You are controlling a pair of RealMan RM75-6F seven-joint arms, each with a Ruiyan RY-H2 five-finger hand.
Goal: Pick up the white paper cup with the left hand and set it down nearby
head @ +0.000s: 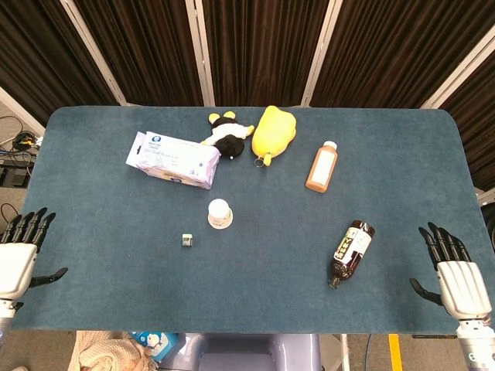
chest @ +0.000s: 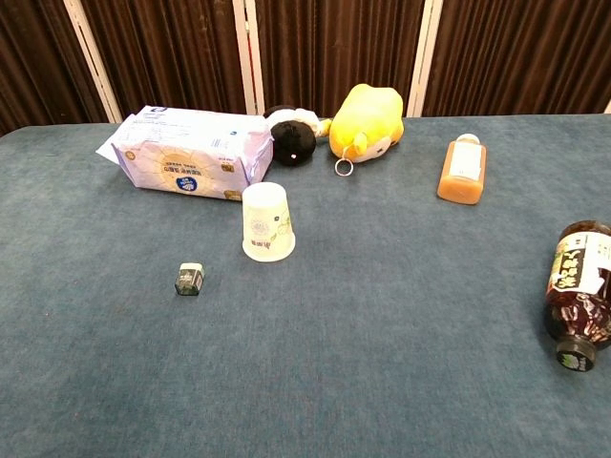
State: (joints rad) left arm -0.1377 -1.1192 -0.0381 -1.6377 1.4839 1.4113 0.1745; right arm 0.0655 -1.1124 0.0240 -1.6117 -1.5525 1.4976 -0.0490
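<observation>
The white paper cup [head: 220, 214] [chest: 267, 222] stands upside down, rim on the blue felt-covered table [head: 108, 185] [chest: 382, 324], untouched. Beyond the cup lies a pale lilac tissue pack [head: 173, 159] [chest: 183, 153]; just left and nearer sits a small dark green box [head: 186, 240] [chest: 189, 279]. Left hand [head: 18, 259], released with fingers spread, hovers at the table's edge well left of the cup. Right hand [head: 458, 278], likewise released and spread, hovers far right of the cup.

On the table: one paper cup [head: 220, 213], two bottles [head: 322, 166] [head: 350, 253], two plush toys [head: 274, 131] [head: 226, 135], one tissue pack [head: 173, 159], one small box [head: 186, 240].
</observation>
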